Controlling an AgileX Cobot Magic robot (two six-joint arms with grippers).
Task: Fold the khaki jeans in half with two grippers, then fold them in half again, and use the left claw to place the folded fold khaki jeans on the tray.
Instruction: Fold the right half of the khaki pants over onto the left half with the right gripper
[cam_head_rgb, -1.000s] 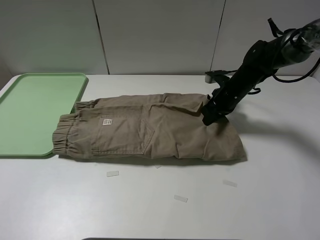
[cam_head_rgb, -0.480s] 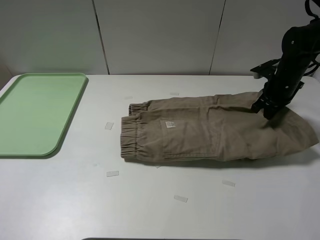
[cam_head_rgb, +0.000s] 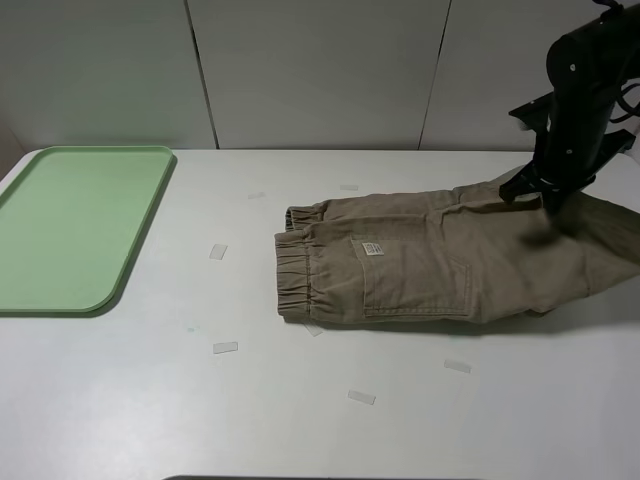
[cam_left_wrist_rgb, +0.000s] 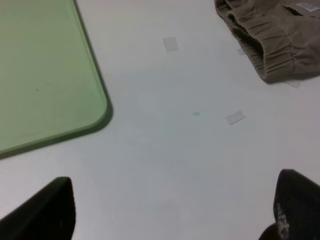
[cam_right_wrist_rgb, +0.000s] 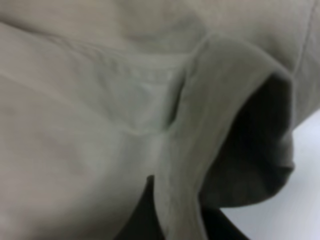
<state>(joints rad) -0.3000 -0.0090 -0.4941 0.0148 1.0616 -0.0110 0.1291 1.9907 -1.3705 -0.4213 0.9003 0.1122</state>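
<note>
Dragging what, and where?
Reply: the right gripper (cam_head_rgb: 545, 203), clamped on a leg hem, has pulled the khaki jeans (cam_head_rgb: 440, 265) off the tray (cam_head_rgb: 60, 298) toward the counter's right edge (still unfolded). The left claw (cam_left_wrist_rgb: 172, 210) hangs empty, prongs apart.

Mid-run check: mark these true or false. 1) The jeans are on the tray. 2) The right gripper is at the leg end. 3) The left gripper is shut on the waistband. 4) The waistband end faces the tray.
1) False. The khaki jeans lie on the table, apart from the tray.
2) True. The right gripper is at the leg end, with the fabric raised there.
3) False. The left gripper is open over bare table and touches no fabric.
4) True. The waistband is the end nearest the tray.
</note>
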